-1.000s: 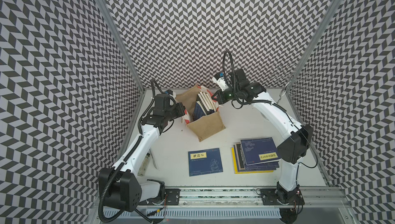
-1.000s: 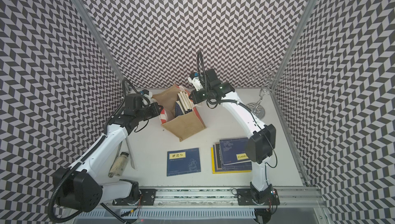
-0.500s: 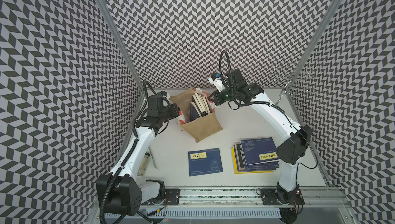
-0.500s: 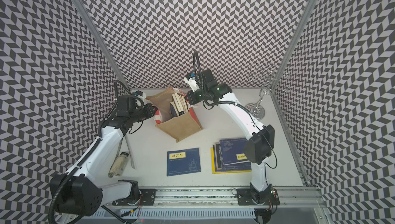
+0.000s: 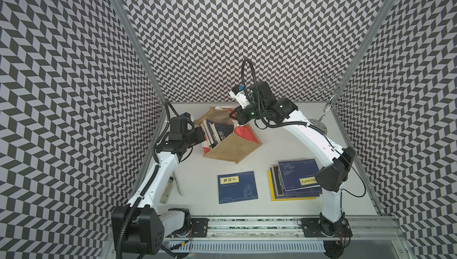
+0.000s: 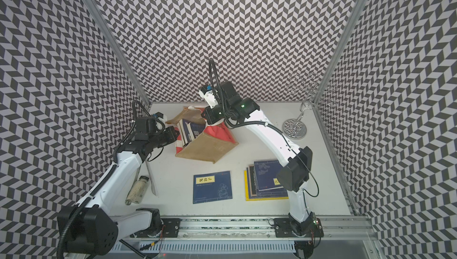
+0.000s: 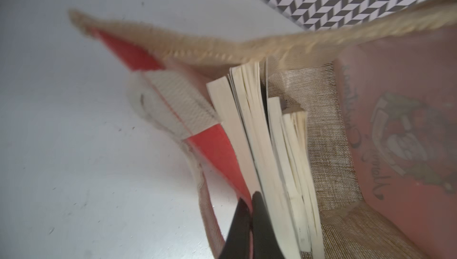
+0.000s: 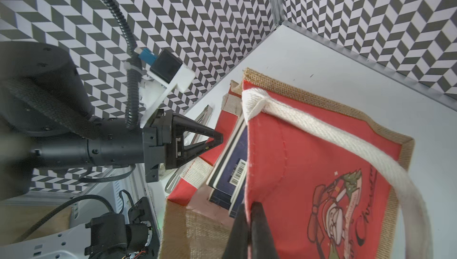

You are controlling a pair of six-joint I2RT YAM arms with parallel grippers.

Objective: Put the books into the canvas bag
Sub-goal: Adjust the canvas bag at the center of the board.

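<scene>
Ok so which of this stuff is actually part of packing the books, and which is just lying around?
Part of the job:
- canvas bag, some books already inside
- single navy book on the table
- stack of books
- left gripper and right gripper, each shut on the bag's rim

Just lying about:
- wire stand
- glass bottle

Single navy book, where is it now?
The single navy book lies flat at the table's front centre in both top views, between the canvas bag and the book stack.

Chrome wire stand point(image 6: 295, 128) on round base, well apart from right jaws, near back corner of white table point(image 6: 173, 171). Glass jar point(image 6: 136, 190) on its side, metal tongs point(image 6: 151, 181) alongside — behind left jaws. Chevron-patterned walls point(image 5: 222, 35) enclose scene.
</scene>
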